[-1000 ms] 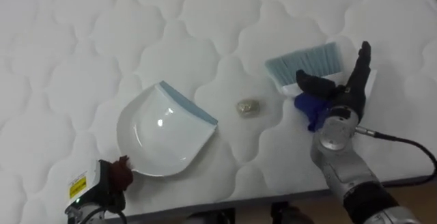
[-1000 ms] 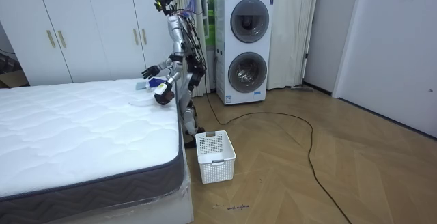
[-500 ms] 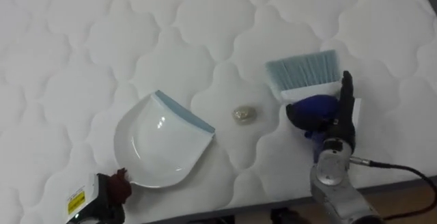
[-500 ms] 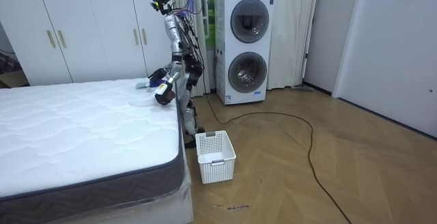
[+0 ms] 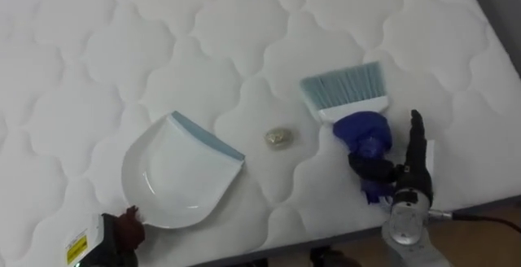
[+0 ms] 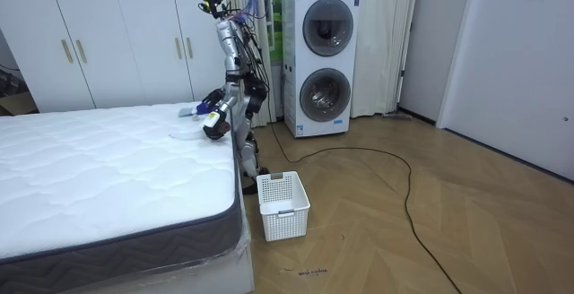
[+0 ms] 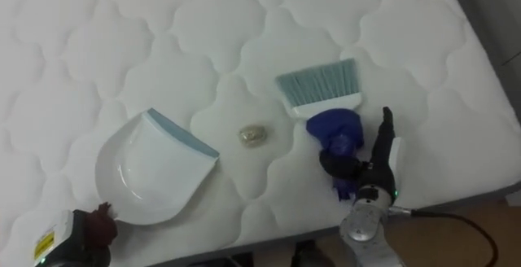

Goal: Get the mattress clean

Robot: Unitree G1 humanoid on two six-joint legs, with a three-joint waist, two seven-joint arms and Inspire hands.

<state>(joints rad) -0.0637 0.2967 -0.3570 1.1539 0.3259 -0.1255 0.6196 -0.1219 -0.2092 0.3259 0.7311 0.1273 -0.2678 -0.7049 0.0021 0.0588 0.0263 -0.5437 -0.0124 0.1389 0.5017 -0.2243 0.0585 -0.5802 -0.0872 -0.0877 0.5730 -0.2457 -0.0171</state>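
**Here: brush [image 5: 346, 96], dustpan [image 5: 175, 173] and one scrap [image 5: 278, 138] on the bed [image 5: 98, 39]**

The white quilted mattress carries all three. The scrap, a small pale lump, lies loose near the middle. The white dustpan sits at 8 o'clock of it, its light-blue lip turned towards the scrap but apart from it. The brush lies at 2 o'clock of the scrap, with pale blue bristles pointing to 12 o'clock and a dark blue handle running towards 5 o'clock.

The right robot hand [image 5: 405, 177] is at the handle's end, by the mattress edge. Its fingers stand straight and apart from the thumb, which lies across the handle without clamping it.

The left robot hand [image 5: 126, 228] shows at 7 o'clock of the dustpan, against its rear rim. Whether it is apart or together cannot be told. A yellow label [image 5: 77, 247] at its wrist bears print too small to read.

In the room view the robot stands upright at the bed's side, near the far corner. A white laundry basket [image 6: 282, 206] stands on the wooden floor [image 6: 404, 222], with stacked washing machines [image 6: 323, 61] beyond.
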